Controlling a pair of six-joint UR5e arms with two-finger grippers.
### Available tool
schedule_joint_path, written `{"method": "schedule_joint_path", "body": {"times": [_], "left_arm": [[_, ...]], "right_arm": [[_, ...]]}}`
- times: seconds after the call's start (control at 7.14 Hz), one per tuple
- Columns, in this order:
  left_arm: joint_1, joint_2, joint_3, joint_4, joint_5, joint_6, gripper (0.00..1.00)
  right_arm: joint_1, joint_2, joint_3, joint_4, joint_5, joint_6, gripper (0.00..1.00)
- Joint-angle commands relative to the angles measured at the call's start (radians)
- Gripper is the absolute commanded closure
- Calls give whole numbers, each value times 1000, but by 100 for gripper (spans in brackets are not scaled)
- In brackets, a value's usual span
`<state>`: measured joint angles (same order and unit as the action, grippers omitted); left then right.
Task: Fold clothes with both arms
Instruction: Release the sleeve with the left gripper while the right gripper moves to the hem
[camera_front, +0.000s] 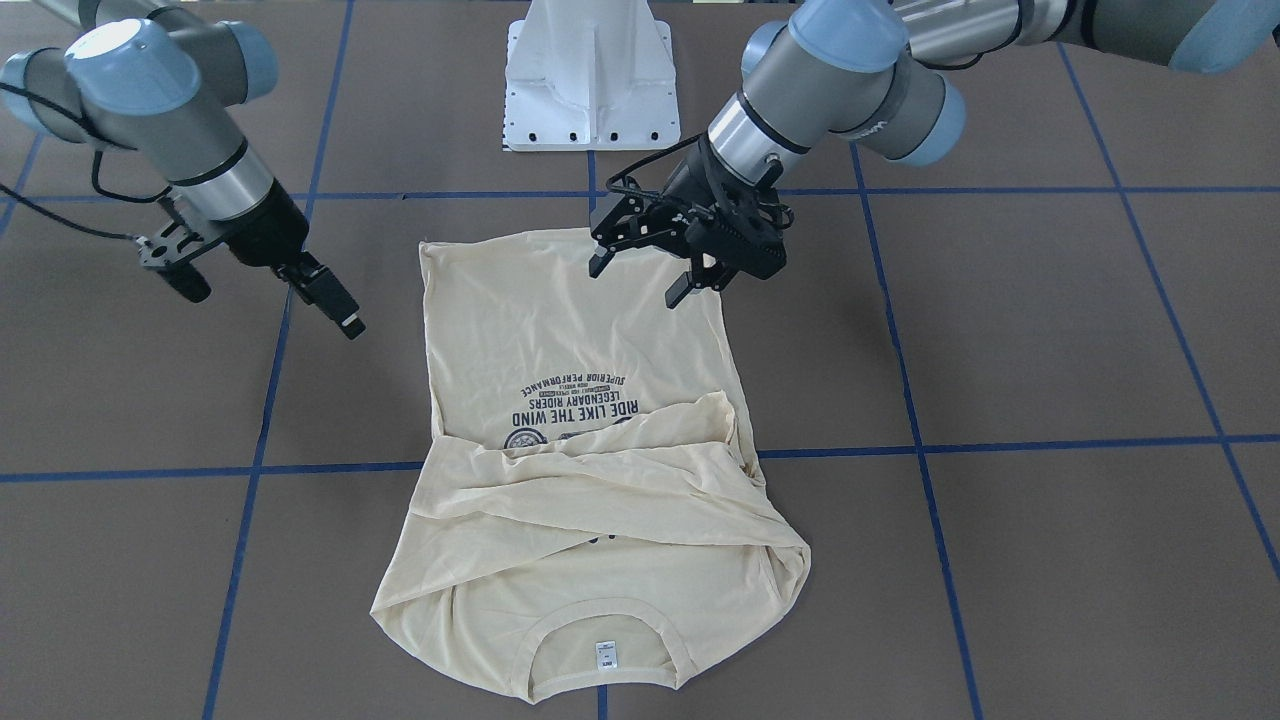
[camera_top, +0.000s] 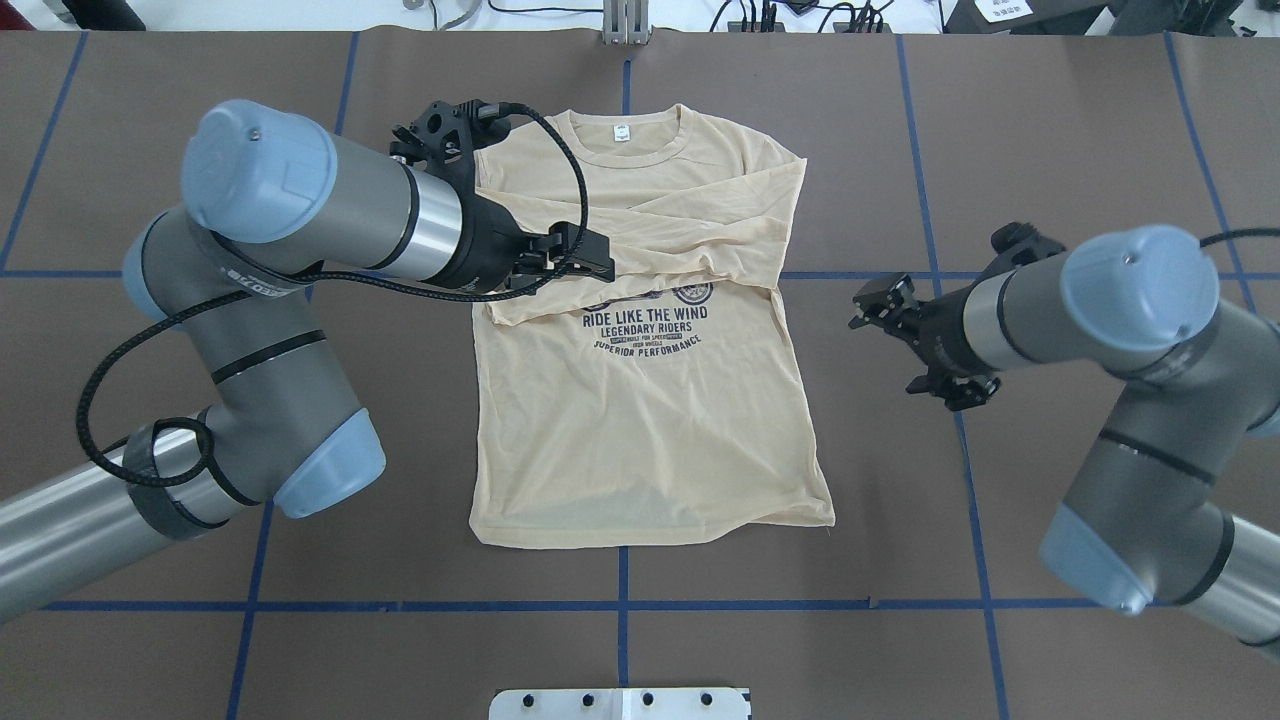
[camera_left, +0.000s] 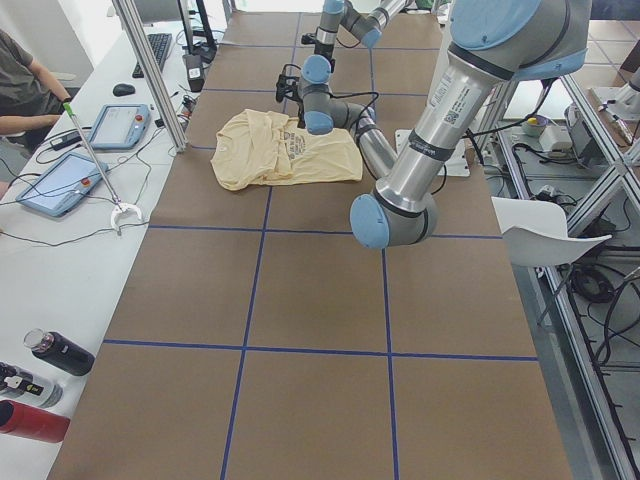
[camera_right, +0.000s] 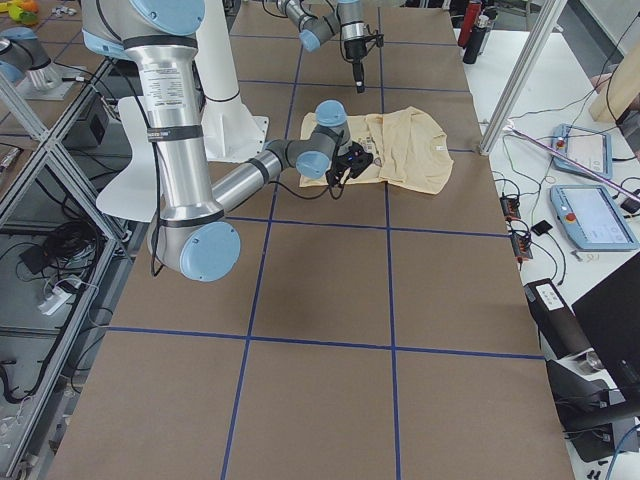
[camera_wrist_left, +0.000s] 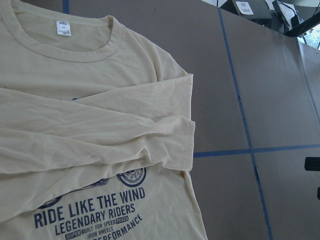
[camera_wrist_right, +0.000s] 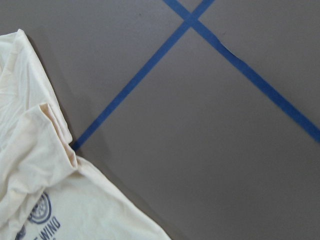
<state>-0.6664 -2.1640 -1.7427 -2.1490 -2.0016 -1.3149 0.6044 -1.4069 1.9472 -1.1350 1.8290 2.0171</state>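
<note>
The pale cream-yellow long-sleeved T-shirt (camera_top: 650, 430) lies flat, front up, in the middle of the overhead view on the brown desk (camera_top: 1050, 120). Its ribbed neck (camera_top: 625, 155) points to the top edge of that frame and its hem to the bottom. A small white label (camera_top: 622, 131) shows inside the neck. Both sleeves (camera_top: 700, 225) are folded across the chest in creased, overlapping bands. They partly hide the round emblems at the top of the navy print (camera_top: 645, 325), whose lines read "RIDE LIKE THE WIND", "LEGENDARY RIDERS" and "SUPERIOR PERFORMANCE". The lower body of the shirt is fairly smooth, with its hem corner at the lower right slightly pointed out.

The left fingers (camera_front: 683, 287) are spread apart and hold nothing. In the overhead view they hang over the shirt's left edge at sleeve height. In the front-facing view they appear upper centre, above the cloth and clear of it. A looped black cable (camera_top: 570, 180) runs along that wrist.

The right fingers (camera_front: 325, 298) are also wide apart and empty. They sit right of centre in the overhead view, over bare desk and apart from the shirt's side.

Blue tape lines (camera_top: 620, 605) divide the desk into squares, and one crossing lies under the shirt. The white pedestal base (camera_front: 590, 80) stands at the top centre of the front-facing view.

The left wrist view takes in the neck, the label, the folded sleeves and the print. The right wrist view shows a rumpled shirt edge at its lower left beside a tape crossing.
</note>
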Motion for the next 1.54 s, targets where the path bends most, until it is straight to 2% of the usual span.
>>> {"method": "schedule_joint_path", "body": {"times": [0.0, 0.14, 0.28, 0.56, 0.98, 1.12, 1.26, 1.4], "left_arm": [[-25, 80, -52, 6, -20, -1, 4], [-31, 105, -57, 6, -20, 0, 4], [-27, 111, -49, 6, -16, -1, 4], [-28, 121, -54, 6, -16, -3, 2], [-22, 121, -54, 5, -14, -33, 2], [-22, 121, -52, 5, -14, -32, 2], [-22, 121, -54, 5, -14, -33, 2], [-22, 122, -49, 5, -14, -32, 2]], "right_arm": [[-240, -11, 53, -34, -268, 217, 2], [-330, -9, 55, -90, -378, 280, 2], [-404, -12, 52, -115, -455, 340, 6], [-428, -26, 36, -123, -482, 382, 18], [-425, -37, 33, -123, -482, 379, 23], [-423, -44, 35, -123, -482, 379, 36], [-425, -50, 41, -123, -482, 379, 61], [-425, -52, 42, -123, -482, 380, 97]]}}
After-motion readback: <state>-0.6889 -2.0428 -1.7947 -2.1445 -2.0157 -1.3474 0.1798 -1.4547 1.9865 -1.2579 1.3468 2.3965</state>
